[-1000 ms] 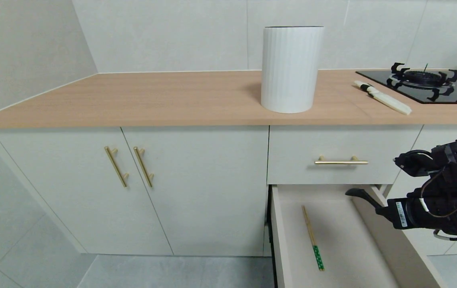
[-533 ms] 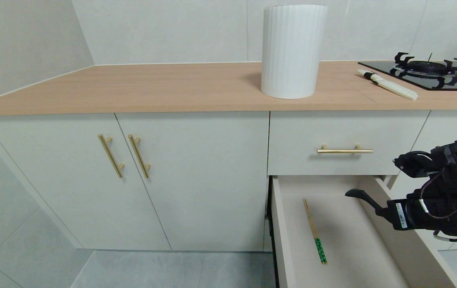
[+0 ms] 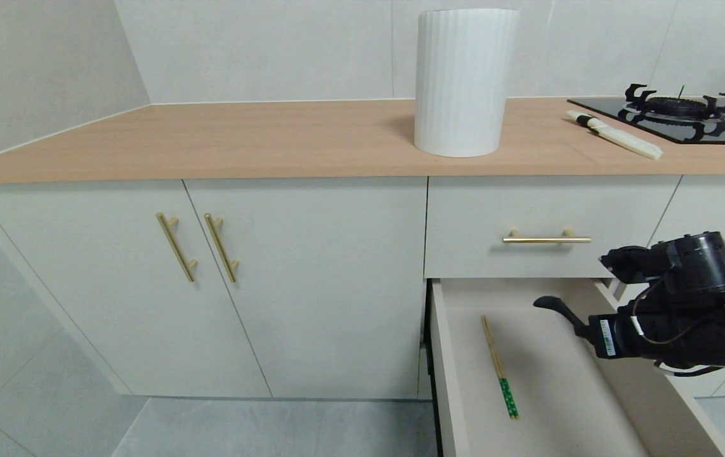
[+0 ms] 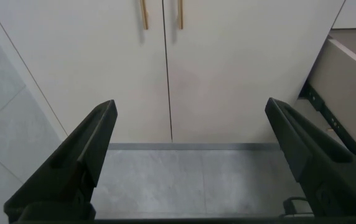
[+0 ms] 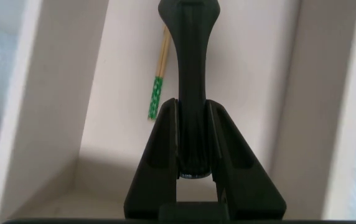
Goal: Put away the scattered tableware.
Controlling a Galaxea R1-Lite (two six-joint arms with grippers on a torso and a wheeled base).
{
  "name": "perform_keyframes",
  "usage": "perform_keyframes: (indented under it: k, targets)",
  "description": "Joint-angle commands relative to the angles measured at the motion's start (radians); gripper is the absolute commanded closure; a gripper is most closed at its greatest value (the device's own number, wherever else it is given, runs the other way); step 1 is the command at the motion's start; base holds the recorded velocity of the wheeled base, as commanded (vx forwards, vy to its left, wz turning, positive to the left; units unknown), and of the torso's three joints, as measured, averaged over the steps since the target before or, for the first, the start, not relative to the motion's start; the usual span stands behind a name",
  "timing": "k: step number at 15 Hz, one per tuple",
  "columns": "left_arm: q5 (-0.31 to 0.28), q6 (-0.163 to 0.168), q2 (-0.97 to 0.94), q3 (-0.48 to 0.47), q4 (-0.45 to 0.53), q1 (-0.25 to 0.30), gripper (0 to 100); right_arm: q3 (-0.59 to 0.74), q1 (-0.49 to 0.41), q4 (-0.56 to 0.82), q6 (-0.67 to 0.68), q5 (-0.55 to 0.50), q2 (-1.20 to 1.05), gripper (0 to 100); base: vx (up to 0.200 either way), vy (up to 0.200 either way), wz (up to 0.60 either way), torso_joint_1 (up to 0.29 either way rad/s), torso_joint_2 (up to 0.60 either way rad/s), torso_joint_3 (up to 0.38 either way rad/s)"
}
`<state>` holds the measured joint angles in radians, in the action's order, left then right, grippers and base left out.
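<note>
My right gripper [image 3: 594, 330] hangs over the right part of the open drawer [image 3: 444, 355], shut on a black utensil [image 3: 552, 306] that sticks out to the left. In the right wrist view the black utensil [image 5: 190, 50] runs straight out from between the fingers of that gripper [image 5: 193, 115]. A pair of wooden chopsticks [image 3: 499, 368] with green ends lies on the drawer floor, and the chopsticks [image 5: 158, 78] lie just beside the utensil's line. My left gripper [image 4: 190, 109] is open, low in front of the cabinet doors [image 4: 165, 62].
A tall white ribbed container [image 3: 463, 82] stands on the wooden countertop [image 3: 241, 139]. A cream utensil with a black band [image 3: 614, 141] lies beside the black gas hob [image 3: 679, 117]. A shut drawer with a gold handle [image 3: 546, 240] sits above the open one.
The head camera dropped a little at first. Since then my right arm has moved left, carrying the black utensil farther over the drawer. The chopsticks lie as before.
</note>
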<state>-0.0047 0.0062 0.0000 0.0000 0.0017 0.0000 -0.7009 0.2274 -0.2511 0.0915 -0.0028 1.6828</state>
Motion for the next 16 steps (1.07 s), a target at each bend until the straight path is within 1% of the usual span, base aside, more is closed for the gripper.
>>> perform_keyframes:
  k: [1,2,3,6,7,9,11,16]
  targets:
    - [0.0,0.0,0.0,0.0,0.0,0.0,0,0.014,0.0,-0.079,0.02,-0.005,0.167,100,0.0,0.0,0.0,0.0,0.0,0.0]
    - [0.0,0.0,0.0,0.0,0.0,0.0,0,0.014,0.0,-0.142,0.059,-0.005,0.235,100,0.0,0.0,0.0,0.0,0.0,0.0]
    - [0.0,0.001,0.0,0.0,0.0,0.0,0,0.015,-0.002,-0.18,0.068,-0.006,0.284,100,0.0,0.0,0.0,0.0,0.0,0.0]
    - [0.0,0.0,0.0,0.0,0.0,0.0,0,0.015,-0.013,-0.277,0.068,-0.042,0.417,100,0.0,0.0,0.0,0.0,0.0,0.0]
    - [0.0,0.0,0.0,0.0,0.0,0.0,0,0.018,-0.014,-0.34,0.068,-0.049,0.477,100,0.0,0.0,0.0,0.0,0.0,0.0]
    - [0.0,0.0,0.0,0.0,0.0,0.0,0,0.023,-0.014,-0.402,0.068,-0.069,0.534,100,0.0,0.0,0.0,0.0,0.0,0.0]
    - [0.0,0.0,0.0,0.0,0.0,0.0,0,0.023,-0.026,-0.432,0.068,-0.077,0.549,100,0.0,0.0,0.0,0.0,0.0,0.0]
    - [0.0,0.0,0.0,0.0,0.0,0.0,0,0.021,-0.033,-0.442,0.068,-0.077,0.568,100,0.0,0.0,0.0,0.0,0.0,0.0]
